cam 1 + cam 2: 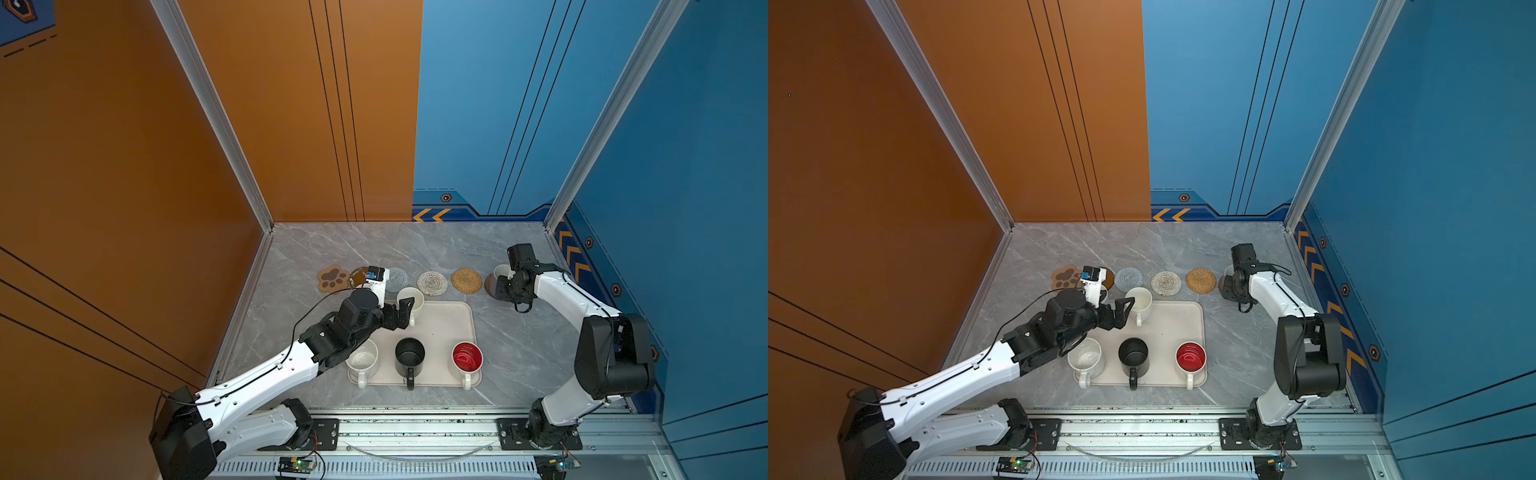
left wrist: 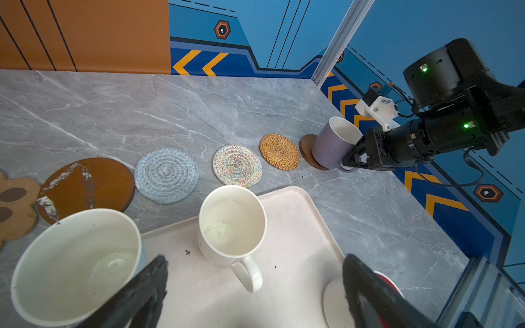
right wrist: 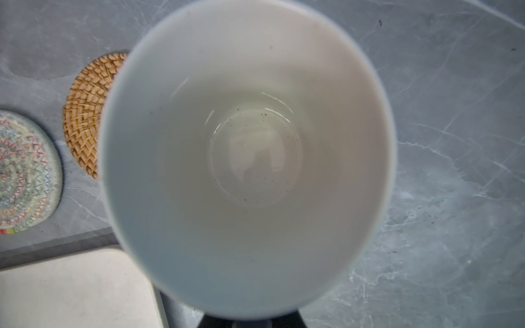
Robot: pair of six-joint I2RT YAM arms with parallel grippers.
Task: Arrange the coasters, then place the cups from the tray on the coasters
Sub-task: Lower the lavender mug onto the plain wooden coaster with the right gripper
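Front tray row, nearest: speckled white mug point(image 1: 362, 360), black mug point(image 1: 409, 356) and red-lined white mug point(image 1: 467, 356), all upright on the cream tray point(image 1: 444, 324). Behind them, left gripper point(image 1: 402, 313) spread wide, holding nothing; the handle of the cream-white mug point(image 1: 411, 298), at the tray's back edge, lies ahead of and below its jaws. Light blue mug point(image 2: 76, 267) sits just beside one finger point(image 2: 147, 286); its footing not discernible. Risk, my reading: advancing and closing here could nudge the blue mug, or pinch the handle off-centre and swing the cream mug. Coaster row beyond the tray: paw mat point(image 1: 332, 277), brown disc point(image 1: 358, 272) partly hidden, grey-blue round point(image 1: 397, 277), white woven round point(image 1: 432, 283), rattan round point(image 1: 466, 280), none bearing a mug that I can see. Farthest, right gripper point(image 2: 350, 164) clamped on the handle of the lavender mug point(image 2: 332, 144); mug tilted, base at the near edge of the second brown disc point(image 2: 306, 147). Let go like this, it could rock or land half off.
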